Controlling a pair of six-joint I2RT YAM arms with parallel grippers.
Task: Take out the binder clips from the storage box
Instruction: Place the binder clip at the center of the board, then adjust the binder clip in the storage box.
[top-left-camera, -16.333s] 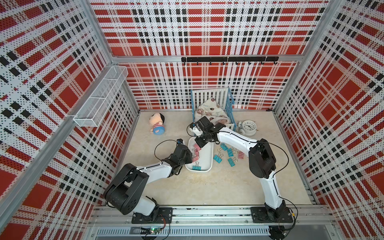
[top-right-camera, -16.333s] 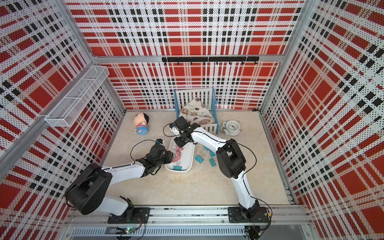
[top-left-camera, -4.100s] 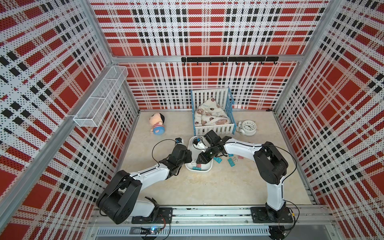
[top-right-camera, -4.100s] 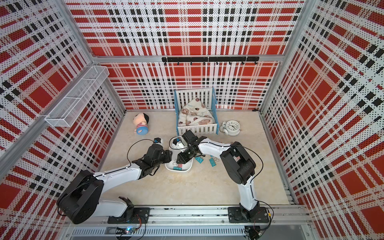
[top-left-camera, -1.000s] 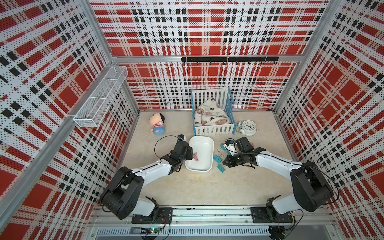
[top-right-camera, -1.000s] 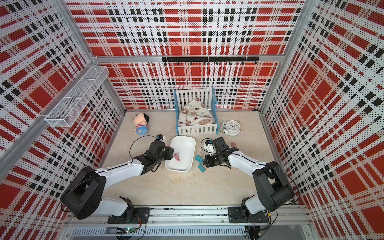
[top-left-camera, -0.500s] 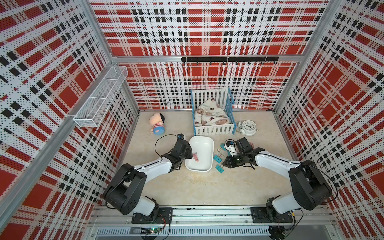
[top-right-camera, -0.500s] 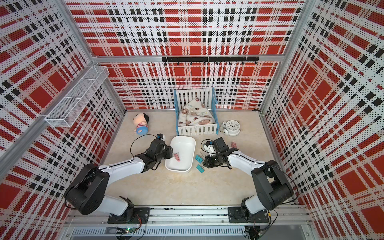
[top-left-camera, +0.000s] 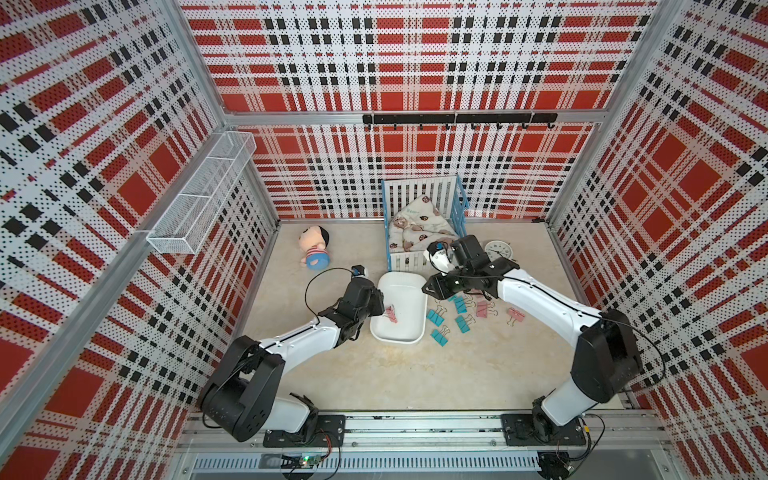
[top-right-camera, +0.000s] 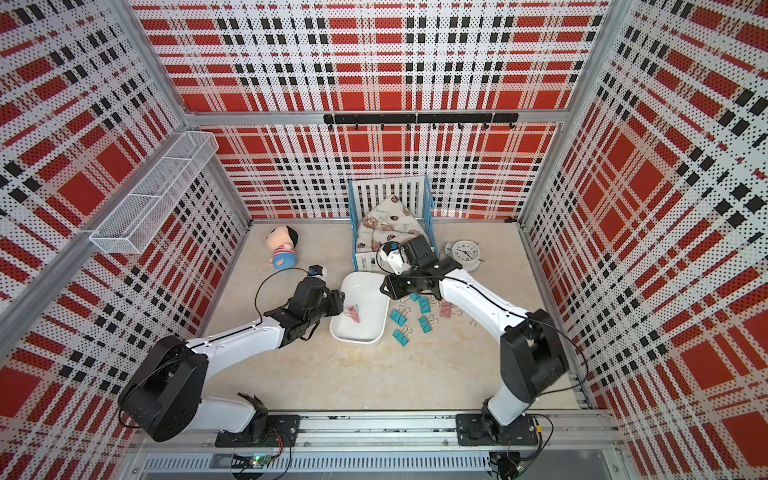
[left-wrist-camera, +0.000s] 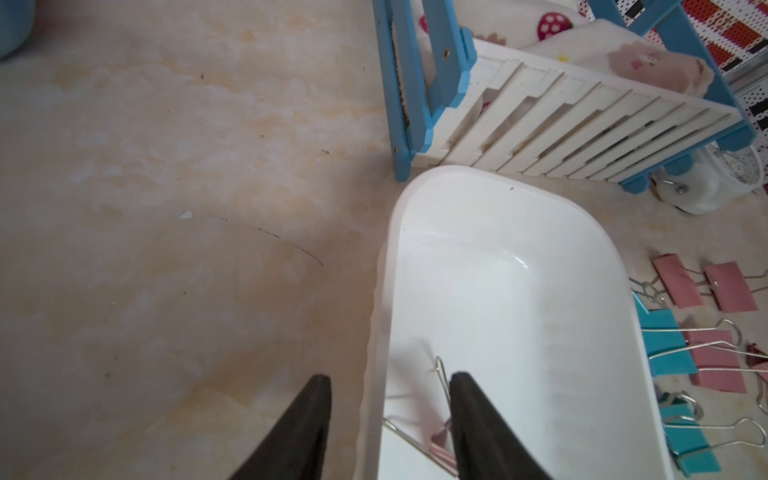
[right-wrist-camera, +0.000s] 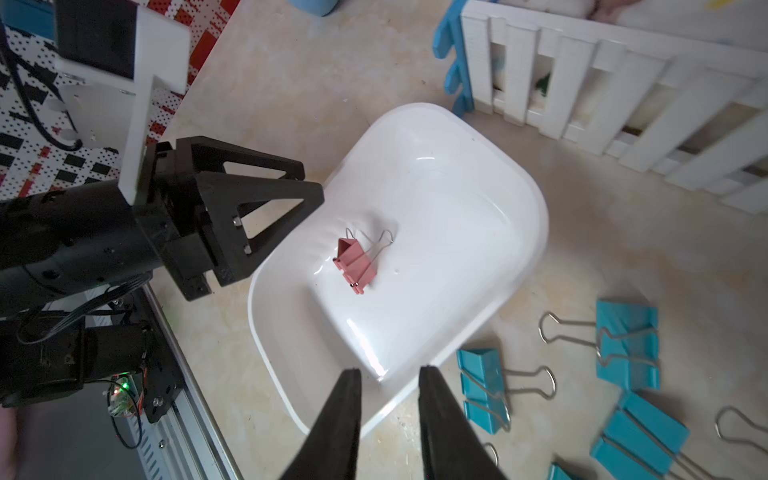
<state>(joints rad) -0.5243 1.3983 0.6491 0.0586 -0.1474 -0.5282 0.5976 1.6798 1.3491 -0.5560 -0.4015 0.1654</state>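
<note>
Since only one pink binder clip (right-wrist-camera: 355, 262) lies in the storage box (right-wrist-camera: 449, 174), the job looks nearly done. The other binder clips (top-left-camera: 459, 307), teal and pink, sit on the tabletop (top-left-camera: 374, 374) just beside the box's right wall. The pink one rests on the box floor by the left long wall, body roughly along the box's length, wire handles toward the crib (top-left-camera: 415, 193). Nearest is the left gripper (left-wrist-camera: 390, 378), but it straddles that wall, one finger inside, one outside. Free and empty, jaws narrowly apart, the right gripper (right-wrist-camera: 390, 370) hangs above the opposite wall; it likely reaches across the box's width.
</note>
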